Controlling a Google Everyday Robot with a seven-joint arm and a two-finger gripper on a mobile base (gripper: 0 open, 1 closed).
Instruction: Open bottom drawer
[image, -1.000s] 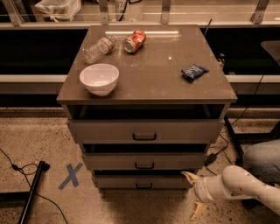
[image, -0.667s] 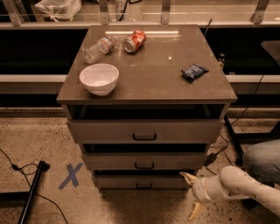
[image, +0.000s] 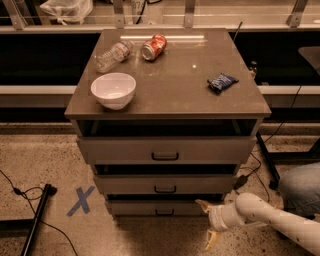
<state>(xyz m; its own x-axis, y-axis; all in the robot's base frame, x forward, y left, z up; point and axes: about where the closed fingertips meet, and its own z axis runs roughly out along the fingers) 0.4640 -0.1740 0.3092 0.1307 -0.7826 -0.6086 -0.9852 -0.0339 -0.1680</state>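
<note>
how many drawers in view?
3, stacked in the cabinet: top drawer, middle drawer, bottom drawer. Gripper, open, sits just right of the bottom one. None look hidden.

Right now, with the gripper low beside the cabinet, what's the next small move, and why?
Probably ease the gripper left toward the small dark bar handle on the grey-brown bottom drawer. The gripper sits near the floor, right of that handle and apart from it, with its jaws open, so nothing grips the handle yet.
</note>
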